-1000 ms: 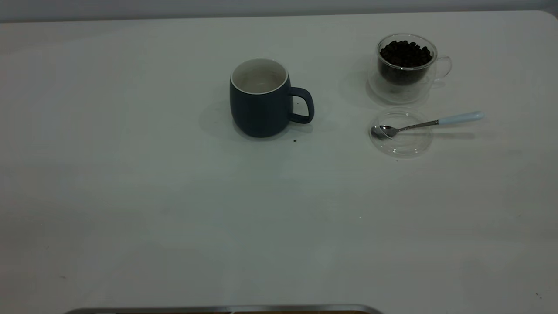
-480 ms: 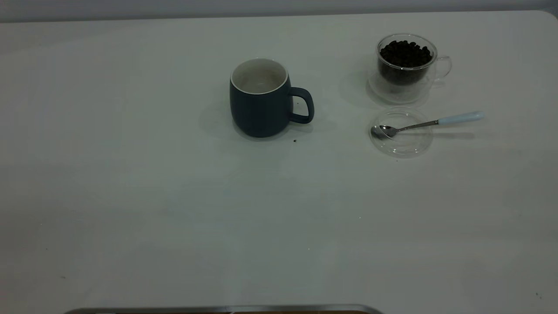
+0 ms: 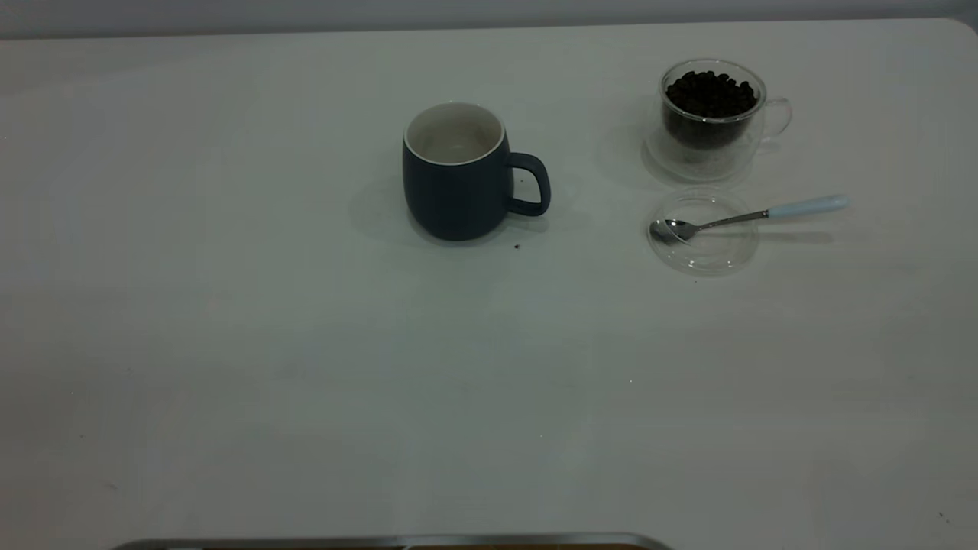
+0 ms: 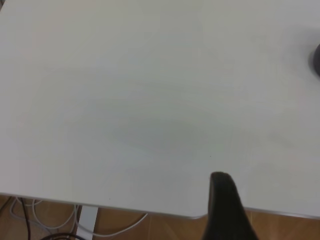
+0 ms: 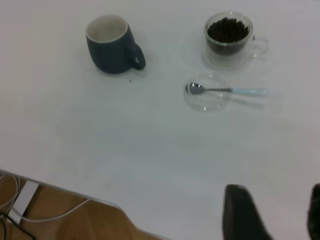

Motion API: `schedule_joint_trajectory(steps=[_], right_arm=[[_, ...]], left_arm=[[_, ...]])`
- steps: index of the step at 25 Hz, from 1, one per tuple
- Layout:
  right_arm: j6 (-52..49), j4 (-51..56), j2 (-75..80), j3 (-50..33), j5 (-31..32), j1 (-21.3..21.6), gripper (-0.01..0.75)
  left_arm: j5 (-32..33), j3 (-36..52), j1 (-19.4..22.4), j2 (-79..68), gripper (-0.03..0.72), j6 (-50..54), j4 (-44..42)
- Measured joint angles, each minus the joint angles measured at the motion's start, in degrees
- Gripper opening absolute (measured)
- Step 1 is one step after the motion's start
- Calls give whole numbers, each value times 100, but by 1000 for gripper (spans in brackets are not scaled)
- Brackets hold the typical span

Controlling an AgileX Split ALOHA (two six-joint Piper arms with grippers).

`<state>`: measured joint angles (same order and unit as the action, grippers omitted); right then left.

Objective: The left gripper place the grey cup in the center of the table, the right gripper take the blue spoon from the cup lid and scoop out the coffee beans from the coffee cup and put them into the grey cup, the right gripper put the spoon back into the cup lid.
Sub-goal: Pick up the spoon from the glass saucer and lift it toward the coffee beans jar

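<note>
The grey cup stands upright near the middle of the table, handle toward the right, with a pale inside. It also shows in the right wrist view. The blue-handled spoon lies with its bowl in the clear cup lid. The glass coffee cup full of dark beans stands behind the lid. Neither gripper shows in the exterior view. My right gripper is open and empty, near the table's front edge, far from the spoon. My left gripper hangs over the table's near edge, holding nothing I can see.
A single dark bean or crumb lies on the table just in front of the grey cup. The white table has a rounded far-right corner. Cables hang below the table edge in the left wrist view.
</note>
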<state>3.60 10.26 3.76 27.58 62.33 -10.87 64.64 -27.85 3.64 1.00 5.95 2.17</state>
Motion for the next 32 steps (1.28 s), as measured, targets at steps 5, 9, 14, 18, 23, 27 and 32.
schedule_joint_trajectory(steps=[5, 9, 14, 18, 23, 27, 32], right_arm=[[0, 5, 1254, 81, -1170, 0, 522], [26, 144, 2720, 90, -1968, 0, 532], [690, 773, 4667, 313, -2512, 0, 529], [1074, 989, 5906, 793, -2814, 0, 528], [1338, 1028, 7215, 1252, -3215, 0, 526], [1739, 1079, 8212, 1535, -3350, 349, 523], [2728, 1564, 9423, 1993, -3367, 1209, 507]], left_arm=[[0, 0, 0, 0, 514, 11, 0], [6, 0, 0, 0, 514, 11, 0], [6, 0, 0, 0, 514, 11, 0], [6, 0, 0, 0, 514, 11, 0], [6, 0, 0, 0, 514, 11, 0], [6, 0, 0, 0, 514, 11, 0], [6, 0, 0, 0, 514, 6, 0]])
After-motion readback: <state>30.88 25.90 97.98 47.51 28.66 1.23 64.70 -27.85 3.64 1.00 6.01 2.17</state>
